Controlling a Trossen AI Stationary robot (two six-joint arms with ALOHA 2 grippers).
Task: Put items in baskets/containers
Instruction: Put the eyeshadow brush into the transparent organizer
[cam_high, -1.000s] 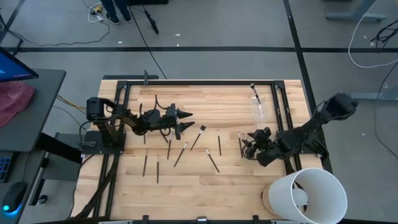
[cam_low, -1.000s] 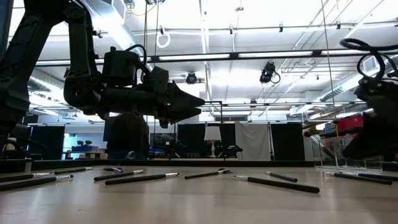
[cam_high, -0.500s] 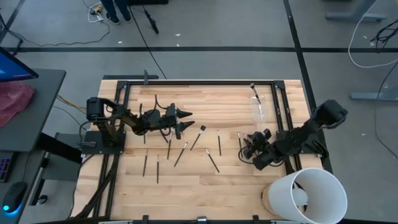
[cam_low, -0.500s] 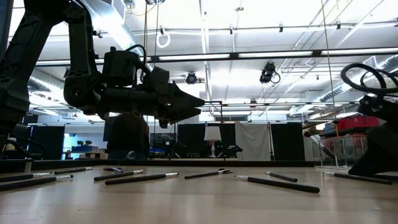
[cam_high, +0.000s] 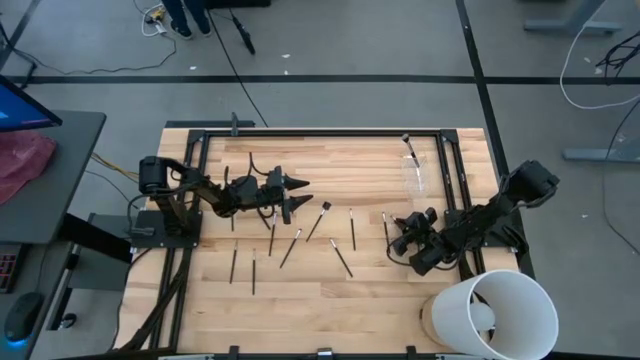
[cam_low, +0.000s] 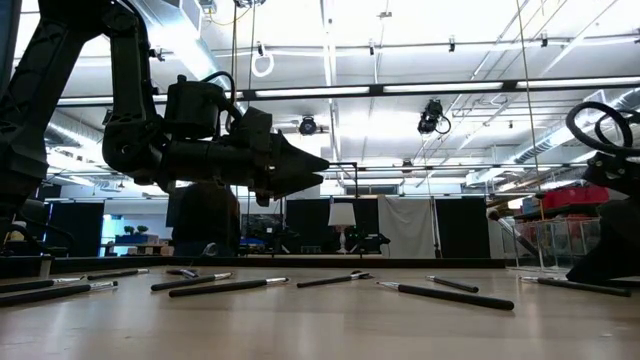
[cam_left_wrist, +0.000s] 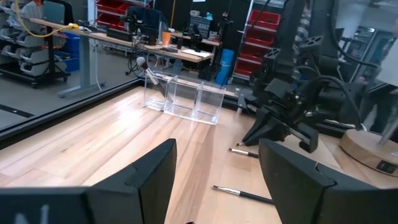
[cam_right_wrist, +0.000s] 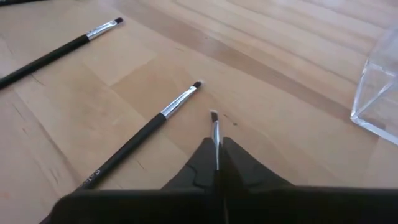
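Note:
Several slender dark brushes (cam_high: 352, 228) lie flat on the wooden table between the arms. The clear cup (cam_high: 416, 172) stands at the far right, and one brush (cam_high: 407, 146) sticks up out of it. My right gripper (cam_high: 398, 240) is low over the table near the cup and shut on a thin brush (cam_right_wrist: 215, 127). Another brush (cam_right_wrist: 144, 132) lies just beside it. My left gripper (cam_high: 296, 194) hangs open above the brushes at the table's left centre, with nothing between its fingers (cam_left_wrist: 152, 177). My right gripper pinches a thin brush between its two shut fingers (cam_right_wrist: 199, 163). The brush runs along the fingers. Its silver ferrule and small dark tip (cam_right_wrist: 214, 118) jut out past the fingertips. The fingers slant down toward the table. Whether the brush is clear of the wood, I cannot tell.
A lamp with a large white shade (cam_high: 495, 312) stands at the near right corner, close beside my right arm. A black metal frame (cam_high: 320, 131) runs round the table's edges. Bare wood lies between the cup and the loose brushes.
My right gripper has sunk a little lower over the table and shut on a thin brush. My left arm has kept still.

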